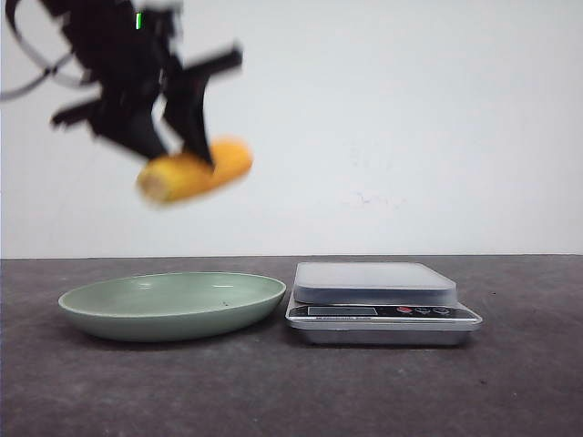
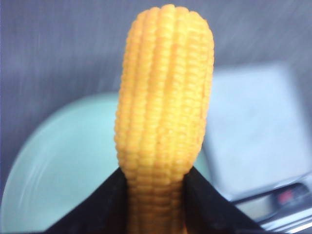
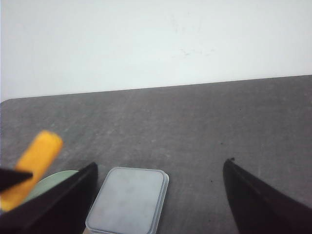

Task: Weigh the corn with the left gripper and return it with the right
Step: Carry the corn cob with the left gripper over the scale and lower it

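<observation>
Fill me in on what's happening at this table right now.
The left tool is shut on the corn and holds it in the air above the green plate, which has nothing on it. The kitchen scale beside the plate has nothing on its platform, so the weighing is not yet done. The right tool is open, holds nothing, and is held up high, short of the scale.

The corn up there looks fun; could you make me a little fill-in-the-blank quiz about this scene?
1. The left gripper holds the corn in the ____.
2. The green plate is ____.
3. Right of the plate stands a kitchen ____.
4. The right gripper is ____.

Missing words: air; empty; scale; open
</observation>
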Action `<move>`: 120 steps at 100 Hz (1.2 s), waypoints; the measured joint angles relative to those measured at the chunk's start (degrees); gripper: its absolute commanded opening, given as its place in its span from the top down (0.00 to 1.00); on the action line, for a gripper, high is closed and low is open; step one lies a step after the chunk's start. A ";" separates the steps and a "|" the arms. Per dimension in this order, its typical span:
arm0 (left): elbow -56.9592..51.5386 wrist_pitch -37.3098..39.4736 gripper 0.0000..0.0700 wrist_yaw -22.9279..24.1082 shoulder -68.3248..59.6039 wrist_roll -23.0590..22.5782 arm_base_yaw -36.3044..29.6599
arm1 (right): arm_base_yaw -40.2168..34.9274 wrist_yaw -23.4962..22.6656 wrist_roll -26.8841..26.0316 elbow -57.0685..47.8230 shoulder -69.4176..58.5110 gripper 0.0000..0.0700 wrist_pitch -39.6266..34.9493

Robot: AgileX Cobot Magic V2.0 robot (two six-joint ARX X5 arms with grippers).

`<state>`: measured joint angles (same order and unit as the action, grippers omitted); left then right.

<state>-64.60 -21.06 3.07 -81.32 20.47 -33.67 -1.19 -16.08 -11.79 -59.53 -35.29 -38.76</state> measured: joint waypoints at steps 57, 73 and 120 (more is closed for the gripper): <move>-10.08 5.20 0.99 -0.81 -18.23 6.71 -14.03 | 0.00 -0.02 0.00 0.00 0.00 0.26 -2.64; -10.40 4.85 0.99 -0.52 -22.84 7.67 -14.21 | 0.00 0.00 0.00 0.00 0.00 0.26 -2.99; -11.61 6.51 0.99 0.15 -25.99 8.28 -11.21 | 0.00 0.00 0.00 0.00 0.00 0.26 -3.13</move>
<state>-76.20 -14.55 3.22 -107.31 28.75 -44.88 -1.19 -16.08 -11.79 -59.53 -35.29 -41.89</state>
